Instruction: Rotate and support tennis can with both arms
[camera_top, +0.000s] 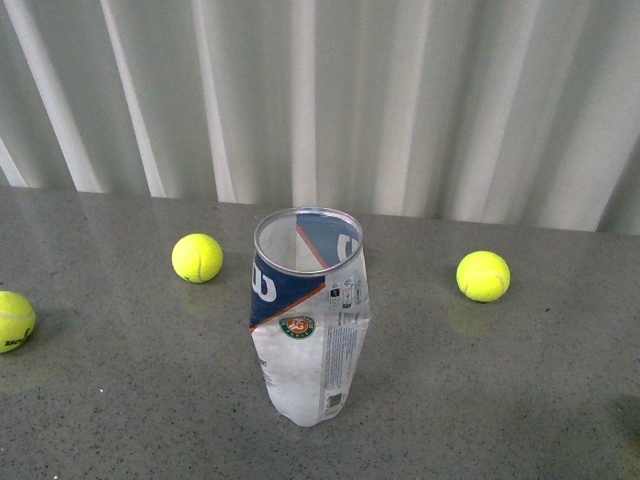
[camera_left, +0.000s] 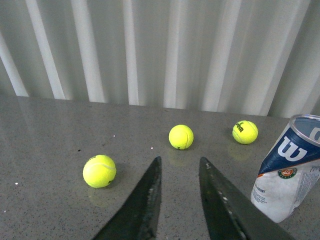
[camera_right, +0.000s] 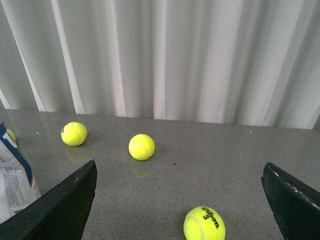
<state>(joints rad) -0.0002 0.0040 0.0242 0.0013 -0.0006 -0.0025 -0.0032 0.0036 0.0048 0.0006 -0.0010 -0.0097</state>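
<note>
The can (camera_top: 308, 320) stands upright and open-topped on the grey table (camera_top: 500, 380), untouched, off to one side of both the narrowly parted left gripper (camera_left: 180, 167) and the wide-open right gripper (camera_right: 180, 172).

A grey speckled table (camera_top: 520, 400) carries everything, its far edge meeting a white pleated curtain (camera_top: 400, 100). The tennis can (camera_top: 308, 320) stands upright near the middle, open silver rim up, its clear wall dented. A tennis ball (camera_top: 197, 257) lies just left of the can and a little farther back. A second ball (camera_top: 483, 275) rests well to the right, and a third (camera_top: 14, 320) sits at the left edge of the front view, partly cut off. The right wrist view shows a ball printed with a "3" (camera_right: 204, 223), possibly a fourth one.
</note>
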